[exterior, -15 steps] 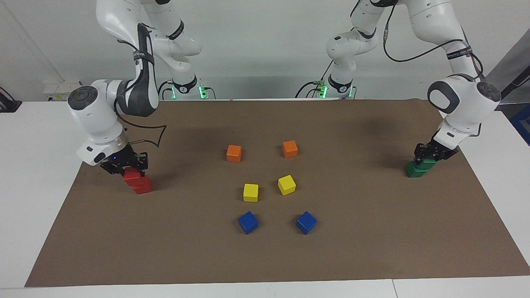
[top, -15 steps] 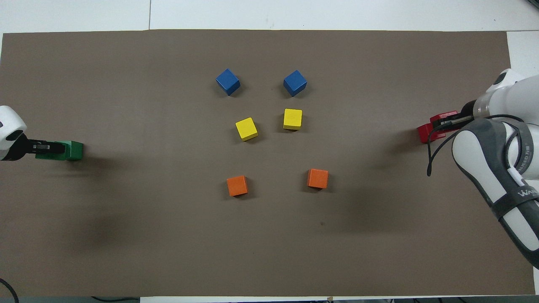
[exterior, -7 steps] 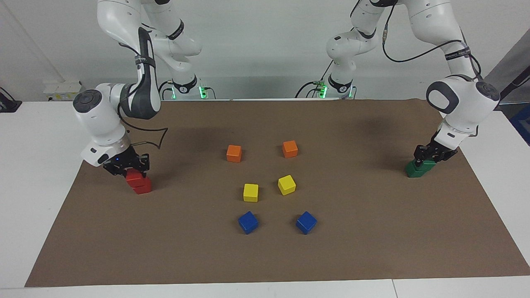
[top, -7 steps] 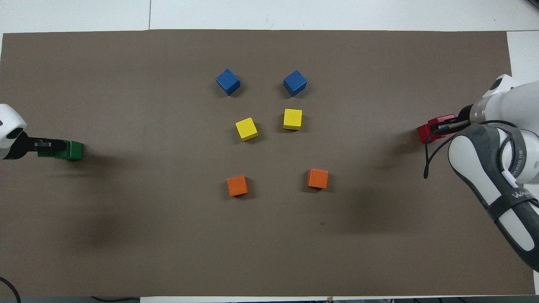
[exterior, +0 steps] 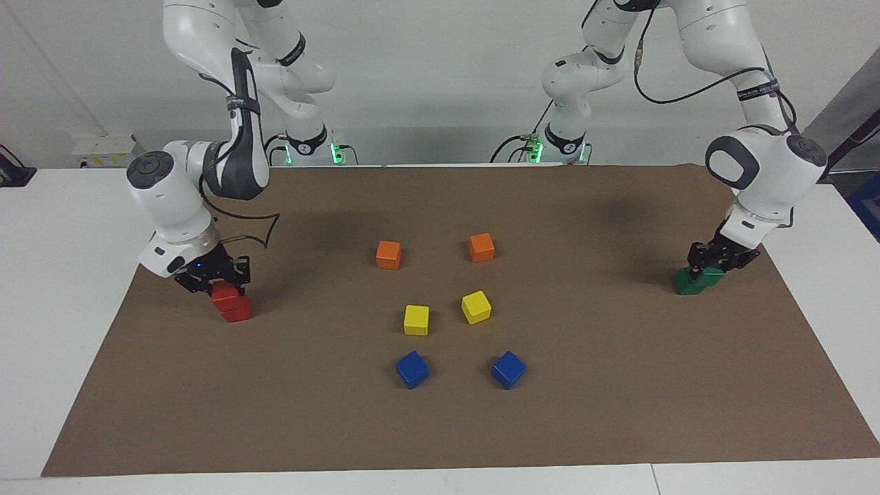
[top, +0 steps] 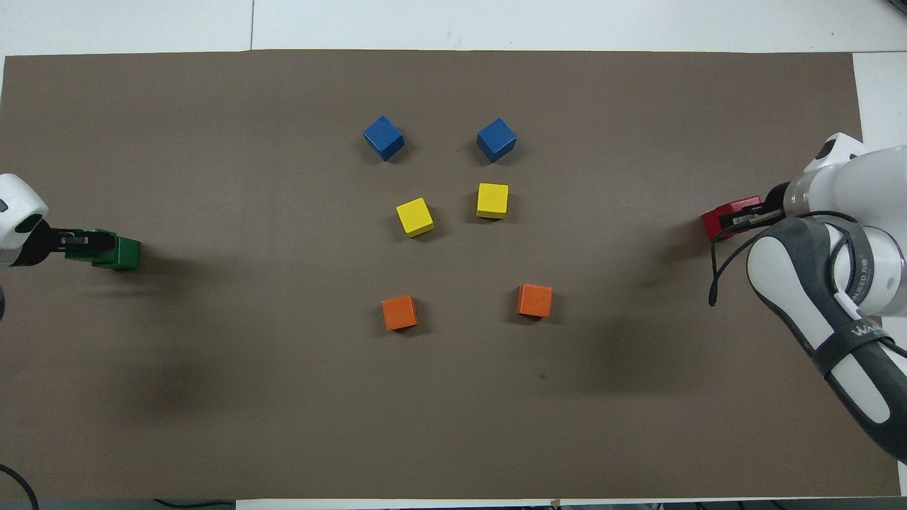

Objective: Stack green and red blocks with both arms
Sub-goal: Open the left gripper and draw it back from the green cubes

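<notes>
My right gripper is shut on a red block. It holds it on top of the second red block at the right arm's end of the mat, a little off-centre. The pair also shows in the overhead view, partly under the gripper. My left gripper is shut on a green block. That block rests partly on the second green block at the left arm's end. In the overhead view the lower green block shows beside the gripper.
Mid-mat, two orange cubes lie nearest the robots. Two yellow cubes lie farther out and two blue cubes farthest. All sit on a brown mat over a white table.
The right gripper has shifted the upper red block to sit more squarely over the lower one. The left gripper has nudged the upper green block slightly over the lower green one.
</notes>
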{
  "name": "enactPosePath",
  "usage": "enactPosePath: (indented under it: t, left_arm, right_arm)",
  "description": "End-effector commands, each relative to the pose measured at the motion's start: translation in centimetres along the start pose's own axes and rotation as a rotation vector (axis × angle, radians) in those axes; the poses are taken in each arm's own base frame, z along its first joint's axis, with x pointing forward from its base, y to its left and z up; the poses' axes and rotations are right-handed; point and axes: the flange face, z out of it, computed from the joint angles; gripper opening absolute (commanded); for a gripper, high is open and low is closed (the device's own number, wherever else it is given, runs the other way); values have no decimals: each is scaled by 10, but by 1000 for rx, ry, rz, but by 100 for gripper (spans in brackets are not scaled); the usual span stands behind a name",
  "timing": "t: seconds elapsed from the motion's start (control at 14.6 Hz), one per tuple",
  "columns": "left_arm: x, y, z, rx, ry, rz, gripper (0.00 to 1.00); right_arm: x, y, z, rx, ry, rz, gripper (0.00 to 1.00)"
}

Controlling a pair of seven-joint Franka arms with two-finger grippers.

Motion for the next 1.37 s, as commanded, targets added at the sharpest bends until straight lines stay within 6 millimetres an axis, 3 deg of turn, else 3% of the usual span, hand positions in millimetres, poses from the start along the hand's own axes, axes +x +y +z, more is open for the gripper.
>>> enactPosePath:
  t: [0.0,0.27,0.34,0.69,1.1,1.3]
  left_arm:
    - [-9,5,4,-2,17,2,100]
    - [-6,6,-2,-17,-12,7,100]
    - [0,5,-11,-25,-25,7,100]
    - [29,12,-85,-43,-51,45,100]
    - [20,43,-171,-24,0,83,100]
    - [21,47,-211,-8,-35,63,100]
  right_arm:
    - [-9,1,-4,11,23,-13,0]
    - [-9,1,-5,11,25,-12,0]
    - [-9,1,-5,11,25,-12,0]
    - [-9,2,-5,11,25,-10,0]
    - [-11,7,-5,10,24,-3,0]
    - [-11,7,-4,10,23,-1,0]
